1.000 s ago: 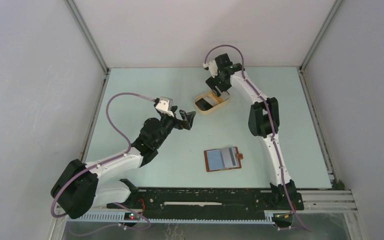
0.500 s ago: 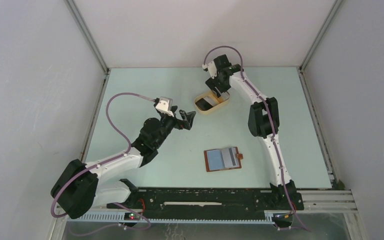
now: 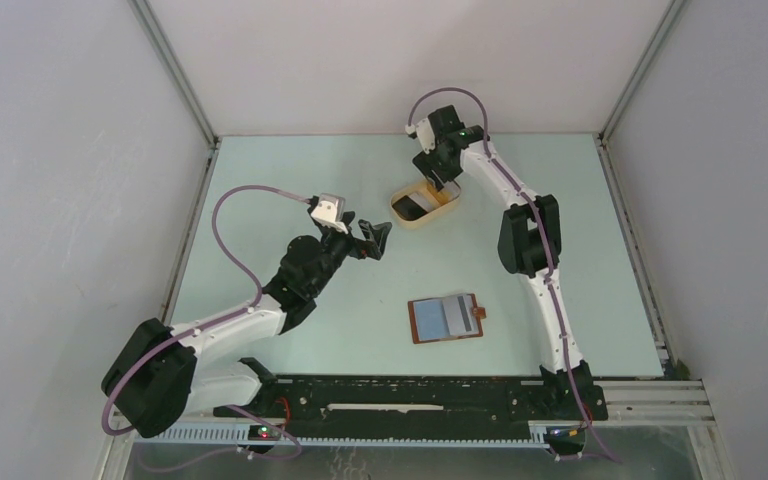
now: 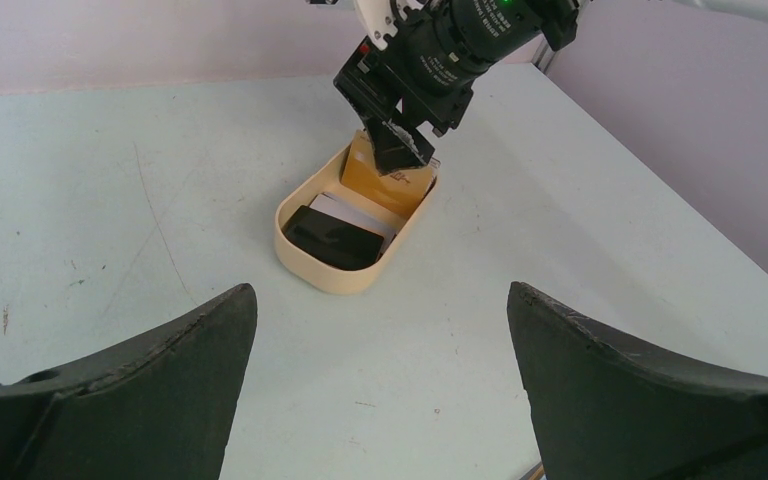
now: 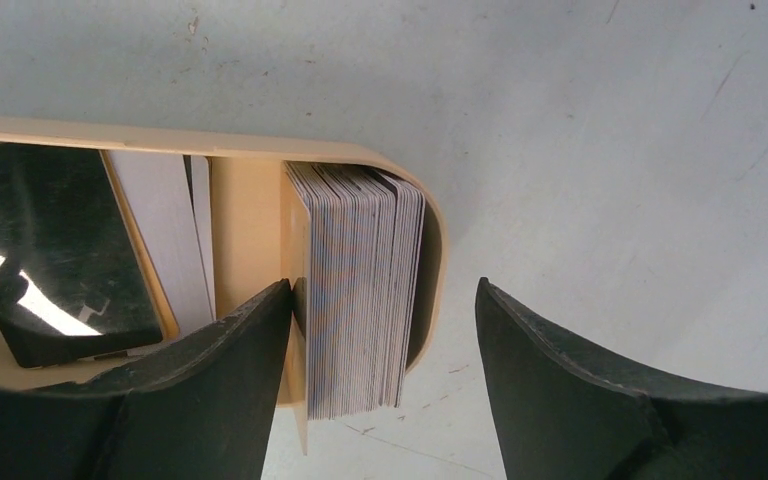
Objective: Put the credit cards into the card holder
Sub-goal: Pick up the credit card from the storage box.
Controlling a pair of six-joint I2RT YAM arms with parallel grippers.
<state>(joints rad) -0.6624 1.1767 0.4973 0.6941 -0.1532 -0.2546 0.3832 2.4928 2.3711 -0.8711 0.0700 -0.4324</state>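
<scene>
A: Tray?
B: Beige oval tray [image 4: 335,278], upper centre of the top view, flat on the table [image 3: 290,180], long axis running lower left to upper right.
A: Table surface?
B: Pale green, matte. Small dark scuffs near the tray in both wrist views.
A: Surround?
B: Grey-white walls [image 3: 60,150] on three sides, metal corner posts [image 3: 173,75], black rail [image 3: 480,400] along the bottom edge.

The right end effector [image 3: 439,184] hangs over the far end of the tray [image 3: 398,215] on the table [image 3: 290,180]. Between its fingers, a stack of credit cards [image 5: 355,290] stands on edge against the tray's end wall. Flat cards [image 5: 55,250] lie in the tray beyond one finger. The left end effector [image 3: 379,236] faces the tray, which lies ahead of it. The card holder [image 3: 447,317] lies to its right, well apart from the tray.
</scene>
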